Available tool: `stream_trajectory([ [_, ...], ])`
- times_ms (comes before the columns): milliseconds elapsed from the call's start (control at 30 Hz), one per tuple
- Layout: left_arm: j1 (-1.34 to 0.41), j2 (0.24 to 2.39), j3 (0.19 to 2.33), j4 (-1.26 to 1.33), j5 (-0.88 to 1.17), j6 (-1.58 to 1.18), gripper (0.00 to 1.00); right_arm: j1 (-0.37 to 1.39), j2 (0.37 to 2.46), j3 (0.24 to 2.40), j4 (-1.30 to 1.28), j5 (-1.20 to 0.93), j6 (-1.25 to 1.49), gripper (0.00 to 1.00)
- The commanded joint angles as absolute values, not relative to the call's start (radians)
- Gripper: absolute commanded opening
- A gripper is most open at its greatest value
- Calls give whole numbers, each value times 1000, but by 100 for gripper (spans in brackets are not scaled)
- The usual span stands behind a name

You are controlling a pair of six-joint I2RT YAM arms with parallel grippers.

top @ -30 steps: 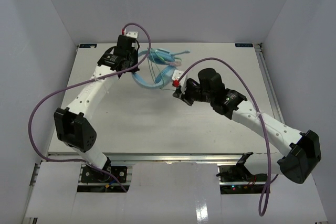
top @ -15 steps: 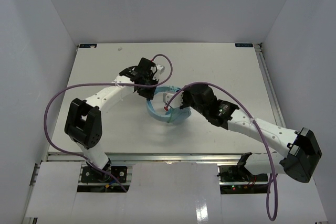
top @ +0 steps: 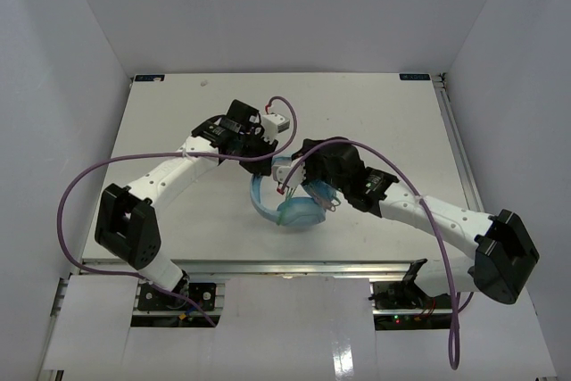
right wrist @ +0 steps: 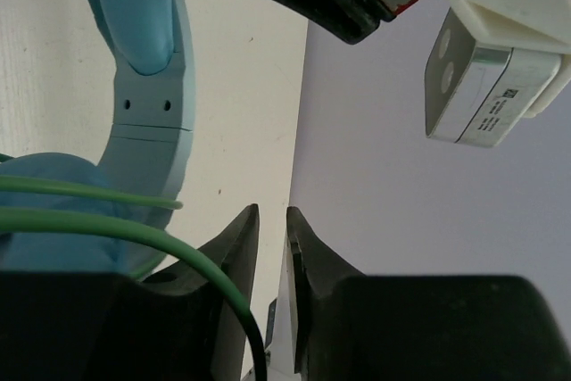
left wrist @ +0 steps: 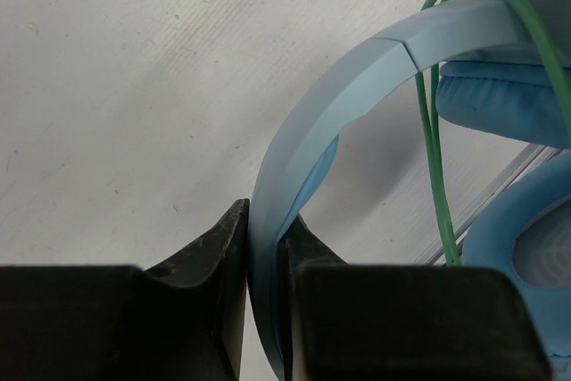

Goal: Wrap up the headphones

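mostly light-blue headphones (top: 299,213), curved band (left wrist: 330,122), thin green cord (left wrist: 437,176) draped over

A robot test lab, two white robot arms (top: 168,173) sitting bolted at the near edge of a white table (top: 375,113), plain white walls (top: 285,6) standing around it, purple cables (top: 62,211) hanging loose.

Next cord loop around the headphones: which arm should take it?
Right, probably. The left gripper is shut on the headphones, anchoring them. The right gripper has its jaws slightly apart, nothing visibly between them, and the cord runs right beside it.
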State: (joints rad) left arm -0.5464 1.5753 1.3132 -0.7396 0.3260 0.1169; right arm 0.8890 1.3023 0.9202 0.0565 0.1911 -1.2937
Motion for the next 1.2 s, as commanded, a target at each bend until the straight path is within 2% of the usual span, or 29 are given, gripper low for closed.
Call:
stream_trajectory([
  [0,-552,1519,1320,-745,406,127,0,866,1308,974,79,141,-1311,36],
  [333,-552,1554,1387,-809,262,75,0,794,1292,944,68,99,-1270,55],
  [467,-552,1547,1393,-817,260,69,0,744,1286,934,69,75,-1264,66],
  [567,-552,1541,1400,-821,288,69,0,714,1284,934,53,28,-1235,70],
  [867,-552,1529,1407,-833,404,92,0,635,1324,1015,-93,-178,-1138,75],
  [1167,-551,1528,1407,-832,410,92,0,577,1406,1110,-166,-240,-1033,77],
])
